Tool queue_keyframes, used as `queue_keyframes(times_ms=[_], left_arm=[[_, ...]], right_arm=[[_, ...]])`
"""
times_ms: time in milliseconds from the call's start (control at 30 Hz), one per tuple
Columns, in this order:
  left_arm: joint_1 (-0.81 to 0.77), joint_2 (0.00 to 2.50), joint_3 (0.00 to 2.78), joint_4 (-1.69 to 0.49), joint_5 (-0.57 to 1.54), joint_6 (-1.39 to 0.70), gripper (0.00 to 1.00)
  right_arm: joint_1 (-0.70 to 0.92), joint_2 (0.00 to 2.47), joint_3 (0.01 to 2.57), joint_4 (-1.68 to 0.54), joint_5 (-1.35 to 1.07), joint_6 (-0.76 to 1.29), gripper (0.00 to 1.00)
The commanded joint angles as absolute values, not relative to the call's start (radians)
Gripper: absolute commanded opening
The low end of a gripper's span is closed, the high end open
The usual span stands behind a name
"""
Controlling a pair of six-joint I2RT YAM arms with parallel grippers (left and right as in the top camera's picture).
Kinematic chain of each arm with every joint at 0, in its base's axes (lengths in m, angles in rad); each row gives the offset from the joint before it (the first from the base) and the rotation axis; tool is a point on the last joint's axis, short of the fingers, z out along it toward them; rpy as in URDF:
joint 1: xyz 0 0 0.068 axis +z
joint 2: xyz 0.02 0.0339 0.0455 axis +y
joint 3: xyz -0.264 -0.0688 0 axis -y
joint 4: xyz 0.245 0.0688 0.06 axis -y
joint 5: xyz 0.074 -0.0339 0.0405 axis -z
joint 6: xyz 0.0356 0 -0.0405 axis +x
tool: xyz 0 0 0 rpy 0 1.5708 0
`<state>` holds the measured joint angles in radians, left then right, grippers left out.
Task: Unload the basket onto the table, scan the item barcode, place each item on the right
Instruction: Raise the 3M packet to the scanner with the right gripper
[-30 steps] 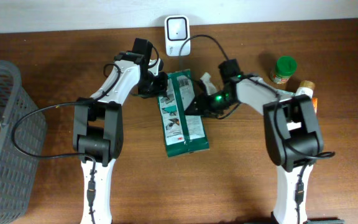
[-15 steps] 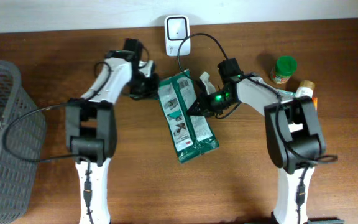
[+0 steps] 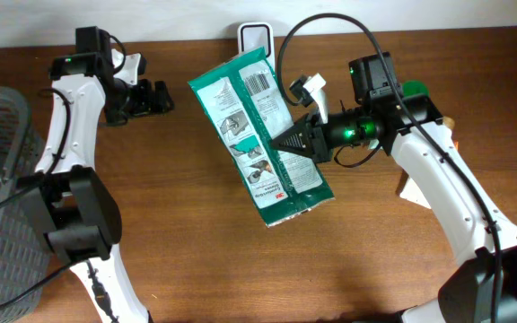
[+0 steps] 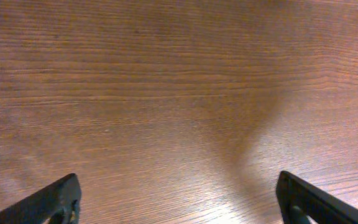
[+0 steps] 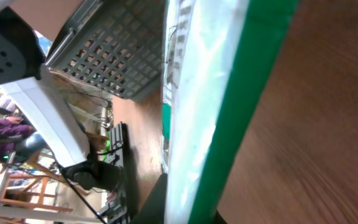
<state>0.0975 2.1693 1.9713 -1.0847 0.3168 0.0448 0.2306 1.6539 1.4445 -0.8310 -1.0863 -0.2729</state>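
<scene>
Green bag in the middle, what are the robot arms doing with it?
The right gripper is shut on the edge of the green bag and seems to hold it up off the table, tilted. The bag's barcode faces up, at the end nearest the white scanner by the back edge. The left gripper is open, off to the left, holding nothing.

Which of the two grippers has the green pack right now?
The right gripper, shut on the pack's edge. The left gripper stands open and empty over bare table, well apart from it.
</scene>
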Motion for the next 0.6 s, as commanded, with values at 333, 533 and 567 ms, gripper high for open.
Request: queue_keyframes(times_ms=[333, 533, 567], left_arm=[[0.108, 2.161, 1.976, -1.086, 0.279, 0.088, 0.99], [0.108, 2.161, 1.976, -1.086, 0.279, 0.088, 0.99], [0.108, 2.161, 1.976, -1.086, 0.279, 0.088, 0.99]], right_arm=[[0.474, 1.854, 1.459, -0.212, 0.683, -0.414, 0.04], [0.478, 2.090, 1.459, 0.390, 0.879, -0.941, 0.04], [0.478, 2.124, 1.459, 0.465, 0.867, -1.018, 0.04]])
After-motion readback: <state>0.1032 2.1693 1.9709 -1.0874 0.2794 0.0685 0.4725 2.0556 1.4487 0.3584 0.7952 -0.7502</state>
